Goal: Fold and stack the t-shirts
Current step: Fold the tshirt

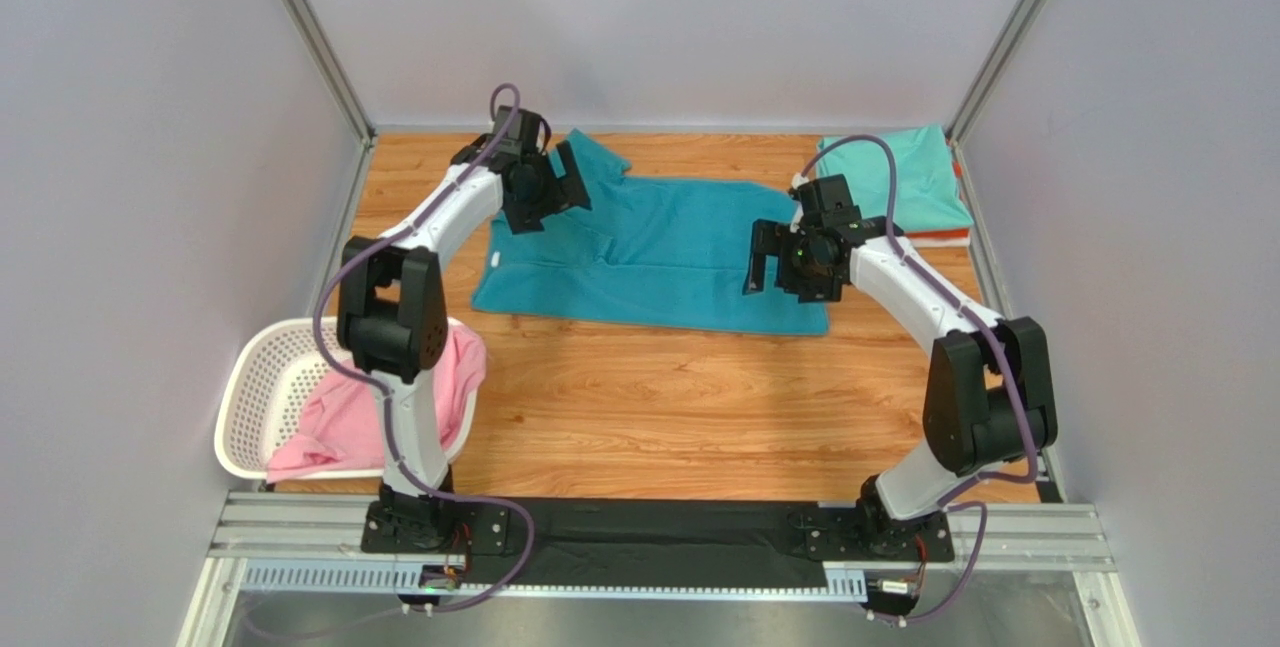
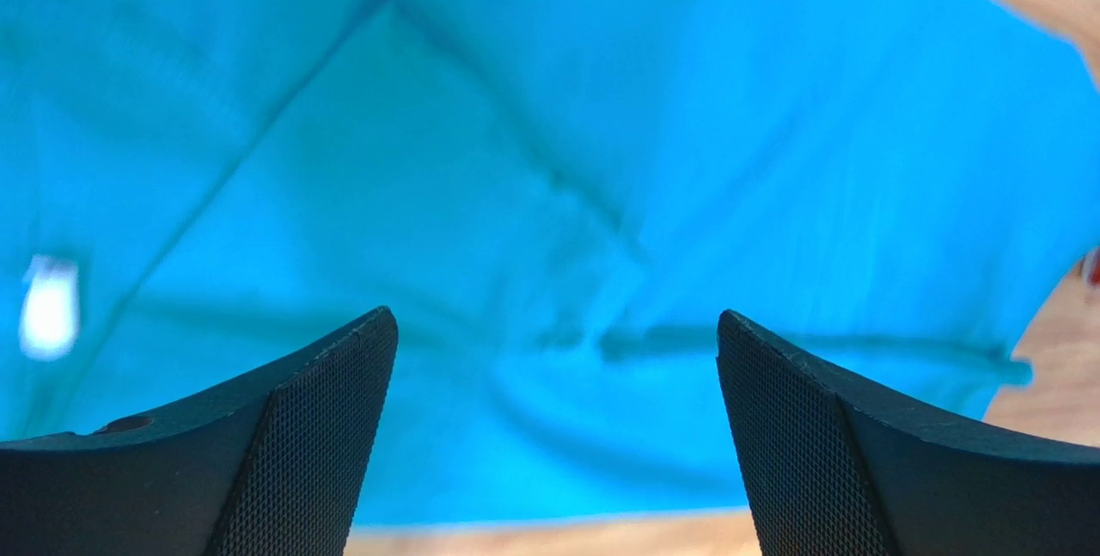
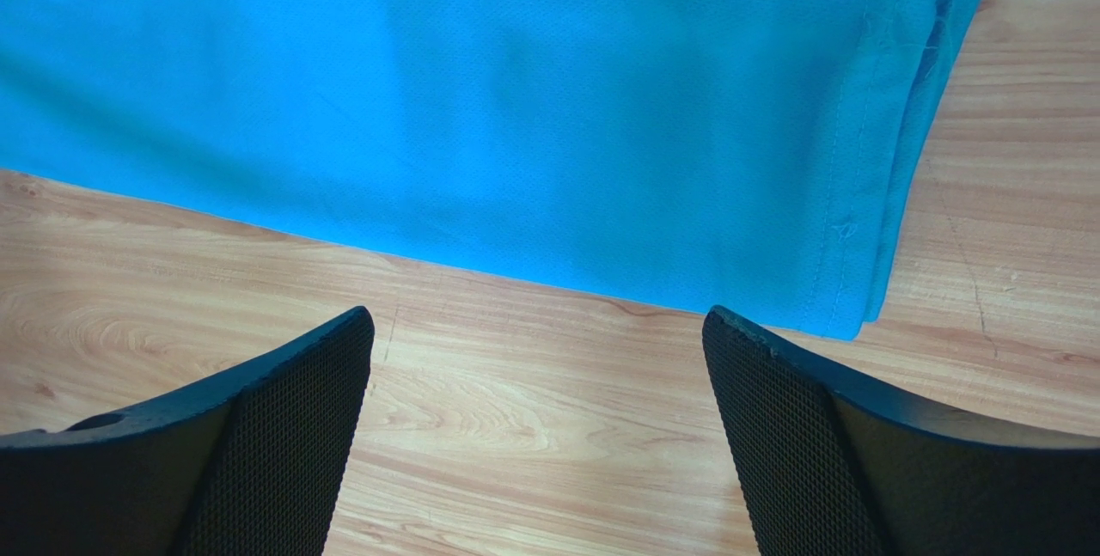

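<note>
A deep teal t-shirt (image 1: 646,250) lies partly folded across the back middle of the wooden table (image 1: 676,407). My left gripper (image 1: 559,197) hovers open over its left sleeve end, and teal cloth (image 2: 517,169) with creases fills the left wrist view between the open jaws (image 2: 555,331). My right gripper (image 1: 763,265) stands open over the shirt's right front corner. In the right wrist view the hem (image 3: 491,105) lies just beyond the empty jaws (image 3: 536,324). A mint green t-shirt (image 1: 902,175) lies folded at the back right, with an orange edge (image 1: 944,238) under it. A pink t-shirt (image 1: 361,407) lies in the basket.
A white lattice basket (image 1: 248,400) sits at the near left edge, the pink cloth spilling over its right rim. Grey walls enclose the table on three sides. Bare wood (image 3: 517,427) stretches in front of the teal shirt toward the arm bases.
</note>
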{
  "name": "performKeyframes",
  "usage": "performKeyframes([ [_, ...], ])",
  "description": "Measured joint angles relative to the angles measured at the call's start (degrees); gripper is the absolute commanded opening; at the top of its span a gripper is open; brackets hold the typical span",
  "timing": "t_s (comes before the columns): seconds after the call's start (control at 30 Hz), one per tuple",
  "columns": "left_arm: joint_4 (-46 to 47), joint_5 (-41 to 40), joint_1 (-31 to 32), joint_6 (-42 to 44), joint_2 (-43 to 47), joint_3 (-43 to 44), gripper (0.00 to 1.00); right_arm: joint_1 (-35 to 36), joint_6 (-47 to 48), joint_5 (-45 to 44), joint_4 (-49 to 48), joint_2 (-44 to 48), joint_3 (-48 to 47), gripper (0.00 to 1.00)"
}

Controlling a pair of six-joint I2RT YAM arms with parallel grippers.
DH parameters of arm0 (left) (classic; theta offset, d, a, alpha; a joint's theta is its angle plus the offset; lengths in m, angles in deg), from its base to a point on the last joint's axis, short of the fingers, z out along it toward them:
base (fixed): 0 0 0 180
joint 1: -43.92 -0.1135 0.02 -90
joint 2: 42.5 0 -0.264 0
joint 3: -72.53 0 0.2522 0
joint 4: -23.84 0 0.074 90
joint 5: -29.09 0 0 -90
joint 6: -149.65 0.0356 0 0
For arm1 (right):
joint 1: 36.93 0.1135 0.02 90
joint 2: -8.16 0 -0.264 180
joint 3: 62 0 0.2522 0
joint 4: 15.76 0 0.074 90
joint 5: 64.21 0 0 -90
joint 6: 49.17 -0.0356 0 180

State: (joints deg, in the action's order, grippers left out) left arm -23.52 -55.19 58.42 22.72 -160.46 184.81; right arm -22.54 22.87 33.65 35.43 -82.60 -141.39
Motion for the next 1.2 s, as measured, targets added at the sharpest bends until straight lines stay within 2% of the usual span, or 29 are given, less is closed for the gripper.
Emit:
performKeyframes([
  [0.17, 0.35, -0.26, 0.04, -0.17, 9.14, -9.79, 1.00, 0.00, -0.28, -1.09, -1.14, -2.80, -0.90, 1.00],
  [0.37, 0.66, 0.52, 0.04, -1.27, 6.43, -12.87, 1.00, 0.00, -0.81, -2.56, -3.13, -12.37, -5.07, 1.00],
  [0.5, -0.48, 0.55, 0.04, -1.68, 4.96, -14.45, 1.00, 0.00, -1.51, -3.52, -3.98, -14.25, -4.28, 1.00],
  [0.73, -5.99, -1.95, 0.11, -0.28, 4.70, -16.44, 1.00, 0.00, -1.75, -4.02, -8.98, -11.67, 1.53, 1.00],
  [1.0, -8.96, -2.86, 1.22, -0.35, 13.57, -30.45, 1.00, 0.00, -2.40, -4.15, -13.40, -5.22, 9.90, 1.00],
  [1.2, -11.02, -3.74, 2.21, -1.46, 18.18, -36.76, 1.00, 0.04, -3.28, -4.22, -14.16, -0.55, 15.10, 1.00],
])
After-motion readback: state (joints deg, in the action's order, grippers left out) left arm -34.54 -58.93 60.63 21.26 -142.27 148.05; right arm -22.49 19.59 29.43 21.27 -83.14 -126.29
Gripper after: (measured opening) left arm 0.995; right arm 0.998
